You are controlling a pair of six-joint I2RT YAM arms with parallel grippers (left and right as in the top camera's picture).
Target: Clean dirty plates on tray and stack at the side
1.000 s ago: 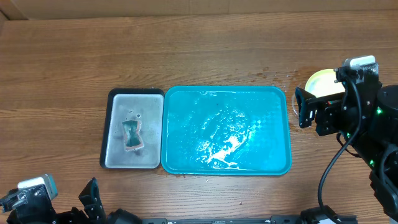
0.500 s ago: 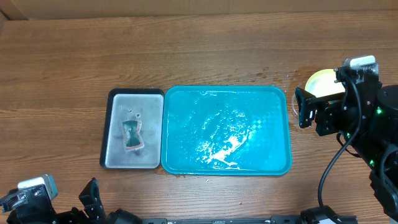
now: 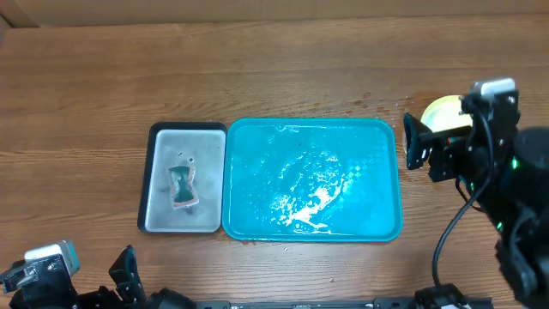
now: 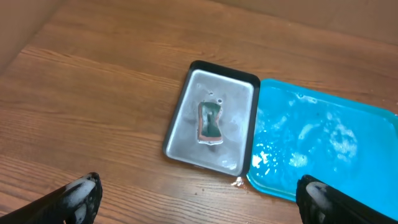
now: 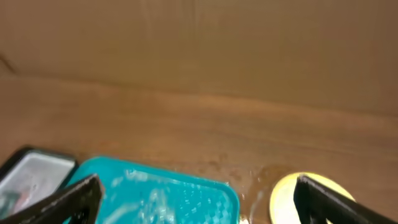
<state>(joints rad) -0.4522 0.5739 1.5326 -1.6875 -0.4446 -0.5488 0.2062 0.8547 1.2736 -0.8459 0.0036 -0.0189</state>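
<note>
Overhead, a yellow-green plate (image 3: 441,110) is seen on the counter (image 3: 257,69) just off the top right corner of the teal tray (image 3: 249,197), partly hidden under the right arm (image 3: 489,154). The right pincer (image 5: 198,185) is spread wide, nothing held. On its wrist cam the plate is tucked beside the right finger (image 5: 336,202). The left pincer (image 4: 199,190) is wide open too, empty, well apart from the plate.

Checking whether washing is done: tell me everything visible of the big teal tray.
The teal tray is large, rectangular and looks like plastic, with rounded corners and a raised rim. Its patterned base is wet, with white glints of water near the middle. It lies flat on the wooden table, its left edge against the grey metal tray. Nothing but water lies in it.
</note>
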